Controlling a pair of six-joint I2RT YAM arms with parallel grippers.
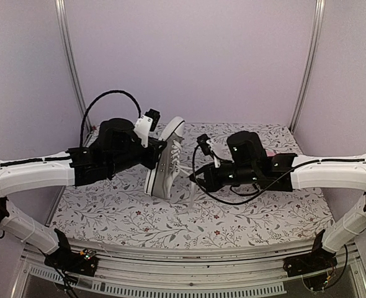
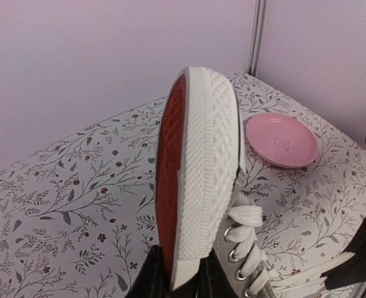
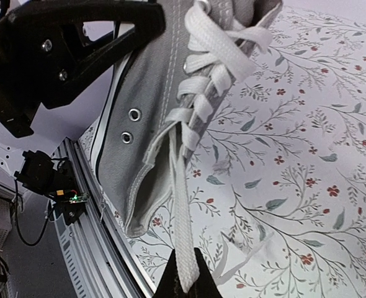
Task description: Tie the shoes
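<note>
The grey canvas sneaker [image 1: 165,160] with white sole and laces is lifted on its side, toe up and away. My left gripper [image 1: 153,153] is shut on its sole edge; the left wrist view shows the white ribbed sole [image 2: 201,180] and its red underside clamped between my black fingers [image 2: 149,279]. My right gripper [image 1: 193,178] is shut on a white lace end [image 3: 186,230], pulled taut from the shoe's eyelets. A second lace end [image 1: 190,200] hangs down to the table. The shoe's laced side faces the right wrist camera.
A pink round plate [image 2: 282,139] lies on the floral tablecloth [image 1: 127,214] behind the right arm, mostly hidden in the top view. Lilac walls enclose the back and sides. A metal rail [image 1: 189,261] runs along the near edge.
</note>
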